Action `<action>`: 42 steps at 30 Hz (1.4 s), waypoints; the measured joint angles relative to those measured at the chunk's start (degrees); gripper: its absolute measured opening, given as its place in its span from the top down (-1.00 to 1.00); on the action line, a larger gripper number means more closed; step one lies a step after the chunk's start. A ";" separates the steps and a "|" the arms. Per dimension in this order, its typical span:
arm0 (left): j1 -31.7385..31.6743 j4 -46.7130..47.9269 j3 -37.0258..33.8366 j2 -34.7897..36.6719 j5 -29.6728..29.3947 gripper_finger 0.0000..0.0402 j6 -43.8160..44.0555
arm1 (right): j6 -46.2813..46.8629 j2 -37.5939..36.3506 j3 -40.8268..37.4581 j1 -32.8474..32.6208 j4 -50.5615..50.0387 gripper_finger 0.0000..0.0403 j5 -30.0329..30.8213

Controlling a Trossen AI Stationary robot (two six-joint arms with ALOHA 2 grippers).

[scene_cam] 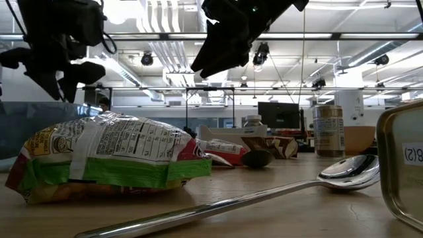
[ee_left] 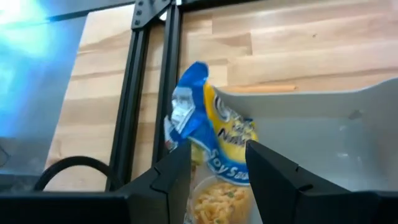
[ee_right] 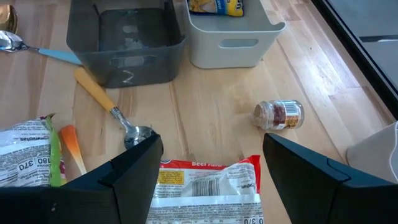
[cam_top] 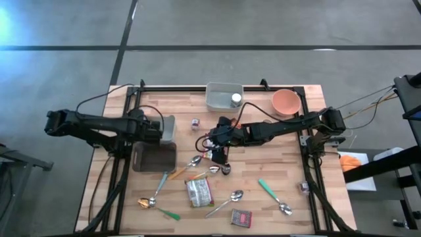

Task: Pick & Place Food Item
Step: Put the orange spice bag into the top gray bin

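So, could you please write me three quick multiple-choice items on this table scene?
1. Where is the blue and yellow noodle packet?
A. in the pale bin
B. in the bowl
C. on the floor

2. What colour is the bowl?
A. blue
B. orange-pink
C. black

3. How is the right tool?
A. shut on a spoon
B. shut on a jar
C. open, holding nothing

Answers:
1. A: the noodle packet leans against the wall inside the pale bin.
2. B: the bowl at the table's back edge is orange-pink.
3. C: the right tool has its fingers spread wide above the table with nothing between them.
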State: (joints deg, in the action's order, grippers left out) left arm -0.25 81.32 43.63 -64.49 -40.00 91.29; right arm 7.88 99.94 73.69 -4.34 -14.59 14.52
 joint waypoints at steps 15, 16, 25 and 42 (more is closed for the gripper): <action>5.90 -28.68 6.29 0.04 4.97 0.22 -36.76 | 4.68 -3.17 0.02 -0.98 -10.55 -0.40 0.51; 6.27 -30.27 6.10 0.04 5.03 0.22 -38.93 | 4.88 -3.24 0.02 -1.16 -11.12 -0.40 0.50; 6.64 -39.35 3.65 0.02 8.82 0.22 -50.26 | 10.15 -3.67 -0.02 -2.12 -24.56 -0.40 1.43; 1.27 -52.00 1.65 1.51 8.08 0.22 -60.86 | 22.16 -4.24 0.33 1.21 -32.27 0.14 7.96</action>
State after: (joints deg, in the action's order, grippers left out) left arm 1.02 29.32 45.28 -62.98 -31.92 30.43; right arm 30.04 95.70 74.02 -3.13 -46.86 22.48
